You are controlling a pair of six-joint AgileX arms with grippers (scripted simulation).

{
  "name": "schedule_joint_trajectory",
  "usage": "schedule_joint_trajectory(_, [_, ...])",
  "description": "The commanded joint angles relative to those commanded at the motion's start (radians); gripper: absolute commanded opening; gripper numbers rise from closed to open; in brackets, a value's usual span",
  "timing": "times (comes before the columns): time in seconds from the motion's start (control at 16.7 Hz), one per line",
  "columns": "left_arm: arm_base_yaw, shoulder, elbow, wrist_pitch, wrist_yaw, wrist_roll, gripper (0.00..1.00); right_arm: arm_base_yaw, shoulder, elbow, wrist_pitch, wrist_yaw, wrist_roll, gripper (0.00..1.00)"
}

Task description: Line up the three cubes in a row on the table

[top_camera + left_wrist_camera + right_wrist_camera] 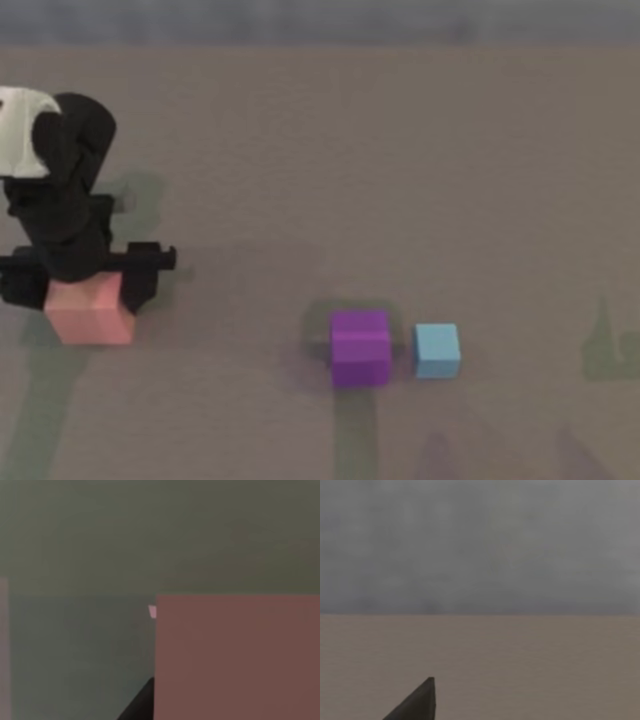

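Left gripper (88, 282) reaches down at the top view's left edge, clamped on the salmon-pink cube (92, 312). Three cubes on the table (420, 160): purple cube (360, 347) and light-blue cube (437, 351) side by side, lower centre.

Showing plain matte salmon-pink on the large cube (90, 312), looking duller and browner in the left wrist view (237, 657). Showing solid purple on the mid-sized cube (360, 347), light blue on the small cube (437, 351). Showing dull grey-brown, shadow-mottled, across the tabletop (400, 170). Showing black on the left hand (85, 290), with a white patch on the arm above it.
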Motion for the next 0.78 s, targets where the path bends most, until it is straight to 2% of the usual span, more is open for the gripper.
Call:
schedule_joint_trajectory(0.3, [-0.001, -0.014, 0.014, -0.021, 0.000, 0.002, 0.00, 0.000, 0.000, 0.000, 0.000, 0.000, 0.000, 1.00])
schedule_joint_trajectory(0.78, [0.017, -0.124, 0.140, -0.260, -0.002, -0.001, 0.00, 0.000, 0.000, 0.000, 0.000, 0.000, 0.000, 1.00])
